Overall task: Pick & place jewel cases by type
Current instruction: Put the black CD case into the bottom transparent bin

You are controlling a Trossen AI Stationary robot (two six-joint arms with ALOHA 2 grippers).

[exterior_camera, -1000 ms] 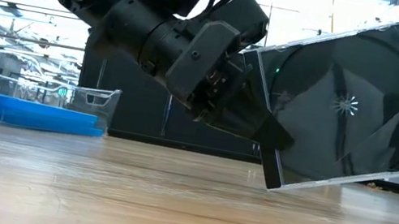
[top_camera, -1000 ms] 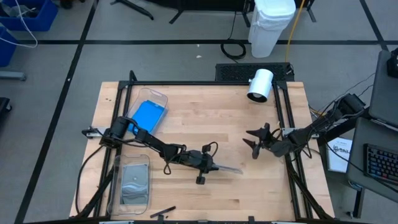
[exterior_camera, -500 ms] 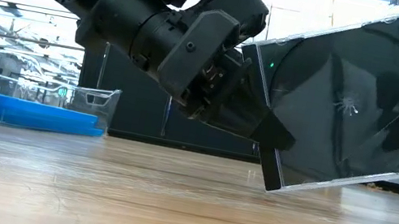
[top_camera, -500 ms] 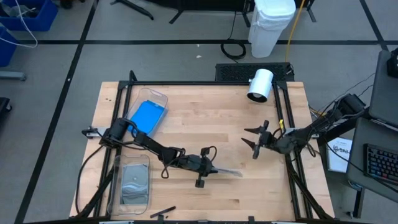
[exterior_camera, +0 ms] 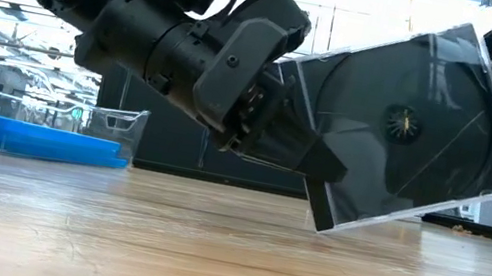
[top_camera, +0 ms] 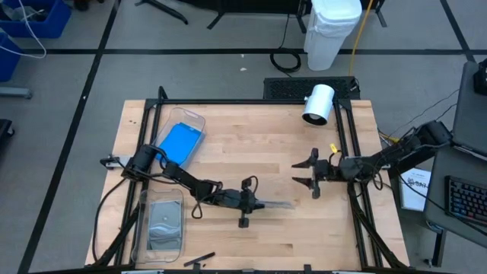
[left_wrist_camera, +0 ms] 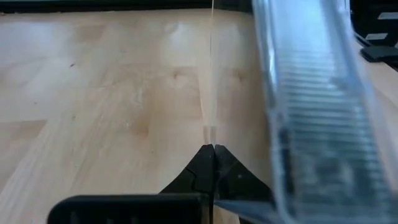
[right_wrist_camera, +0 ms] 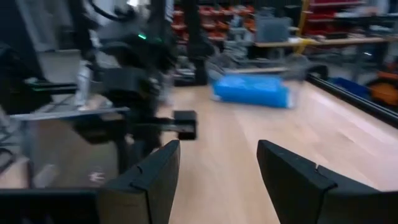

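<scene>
**Inspector:** Left gripper (top_camera: pixel 259 204), position and state?

**Assistant:** Near the middle of the wooden table (top_camera: pixel 251 137), toward its front. Its jaws are clamped on the edge of a clear jewel case (exterior_camera: pixel 401 125). In the low view the case is tilted, lifted off the wood, one lower corner closest to the surface. A dark disc tray with a central hub shows through it.

**Inspector:** Right gripper (top_camera: pixel 308 172)?

**Assistant:** Above the table's right side, well apart from the held case. Its fingers (right_wrist_camera: pixel 155 177) stand spread, nothing between them.

**Inspector:** The other cases?

**Assistant:** A bright blue jewel case (top_camera: pixel 181 141) lies in a clear bin (top_camera: pixel 199 118) at the back left. A grey case (top_camera: pixel 164 224) lies in a second clear bin (top_camera: pixel 139 228) at the front left. I cannot tell how many are stacked in either.

**Inspector:** Anything else on the table?

**Assistant:** A white cylinder (top_camera: pixel 318 103) at the back right corner.
</scene>
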